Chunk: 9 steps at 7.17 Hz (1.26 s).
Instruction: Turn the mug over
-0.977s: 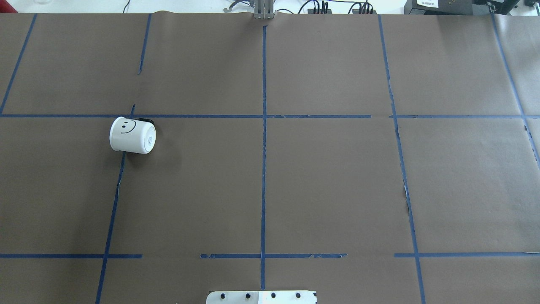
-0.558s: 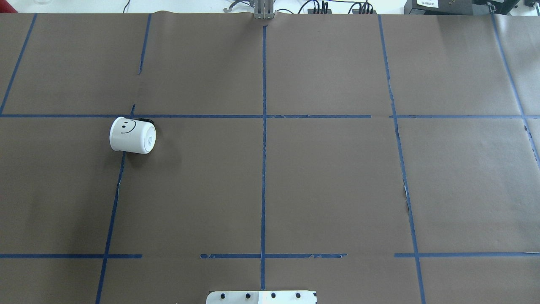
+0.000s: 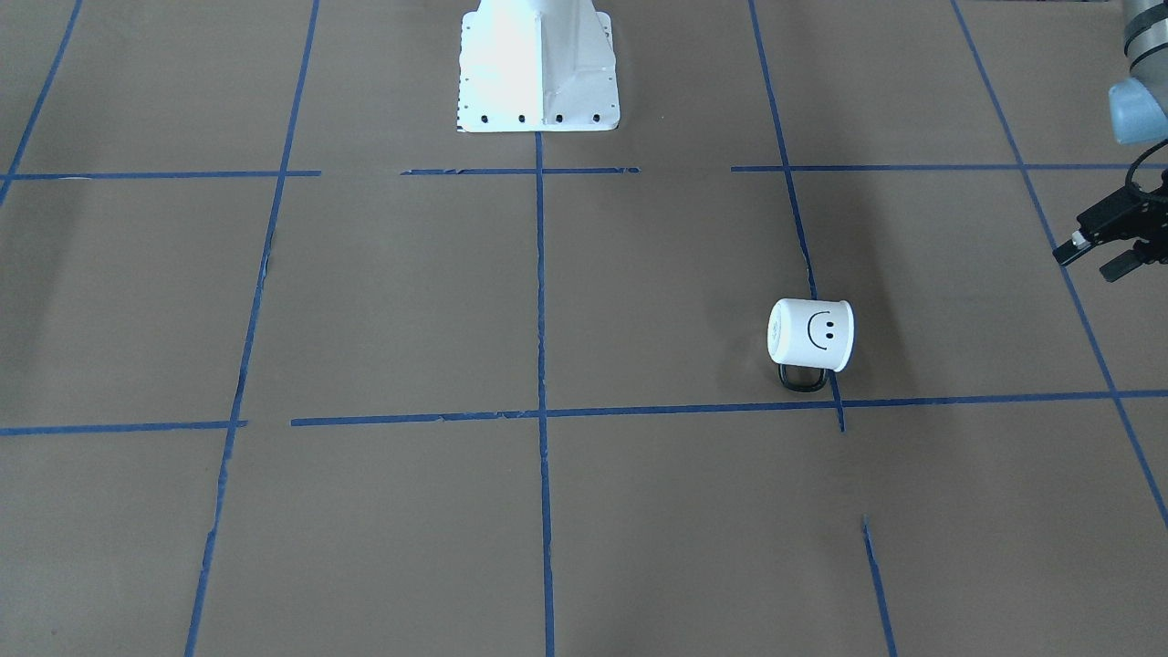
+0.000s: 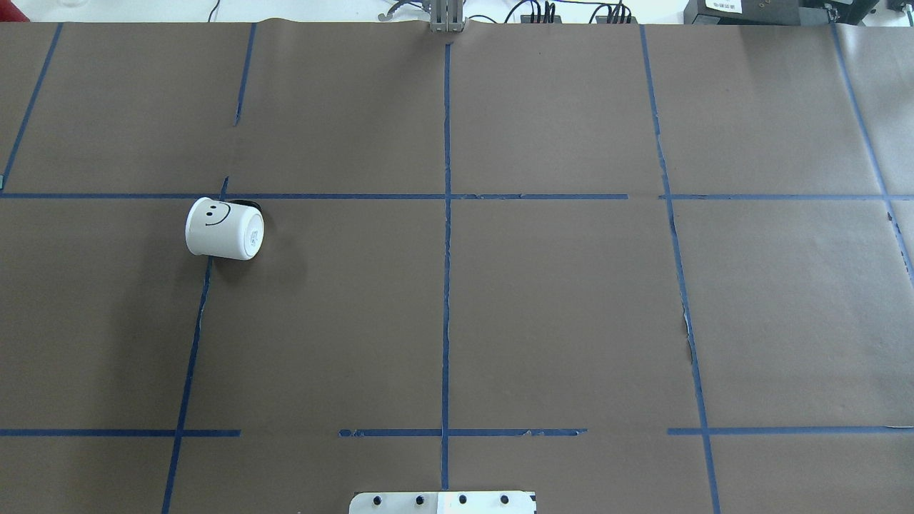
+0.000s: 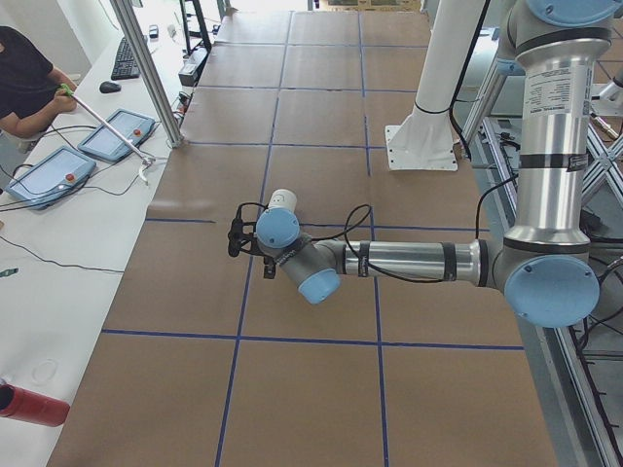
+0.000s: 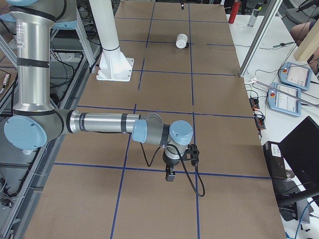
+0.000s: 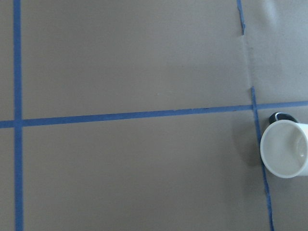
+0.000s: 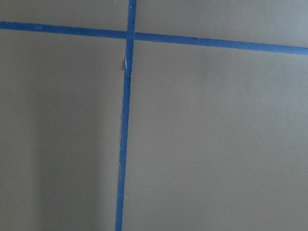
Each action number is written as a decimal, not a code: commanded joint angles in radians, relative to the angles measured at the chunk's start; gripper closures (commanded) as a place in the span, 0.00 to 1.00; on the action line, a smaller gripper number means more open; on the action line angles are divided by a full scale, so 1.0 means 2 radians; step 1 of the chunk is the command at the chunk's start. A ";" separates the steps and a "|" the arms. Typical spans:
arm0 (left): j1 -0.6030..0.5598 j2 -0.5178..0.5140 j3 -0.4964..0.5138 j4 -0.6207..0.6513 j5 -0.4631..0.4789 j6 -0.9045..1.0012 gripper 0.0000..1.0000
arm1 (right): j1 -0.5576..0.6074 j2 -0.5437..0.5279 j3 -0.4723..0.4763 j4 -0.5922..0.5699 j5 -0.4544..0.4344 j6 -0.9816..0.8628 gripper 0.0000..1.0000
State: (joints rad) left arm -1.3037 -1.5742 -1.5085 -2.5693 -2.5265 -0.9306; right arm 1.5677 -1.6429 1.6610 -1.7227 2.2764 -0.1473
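The white mug (image 4: 224, 228) with a black smiley face lies on its side on the brown paper, left of centre, with its black handle (image 4: 248, 205) on the far side. It also shows in the front-facing view (image 3: 811, 335), the right view (image 6: 181, 41) and the left wrist view (image 7: 285, 149), where its white open mouth faces the camera. My left gripper (image 3: 1088, 264) hovers apart from the mug, beyond its mouth end, jaws apart and empty. My right gripper (image 6: 169, 175) shows only in the right side view, far from the mug; it is open.
Blue tape lines (image 4: 447, 214) divide the brown paper into squares. The white robot base (image 3: 537, 64) stands at the near edge. Operator consoles (image 6: 294, 74) and a red bottle (image 6: 236, 9) sit off the paper beyond the table.
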 commanded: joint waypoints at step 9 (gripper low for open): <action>0.181 -0.083 0.143 -0.430 0.264 -0.403 0.05 | 0.000 0.000 0.000 0.000 0.000 0.000 0.00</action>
State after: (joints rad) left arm -0.9532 -1.7398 -1.2491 -3.4007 -2.0041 -1.8652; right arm 1.5677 -1.6429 1.6608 -1.7227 2.2765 -0.1472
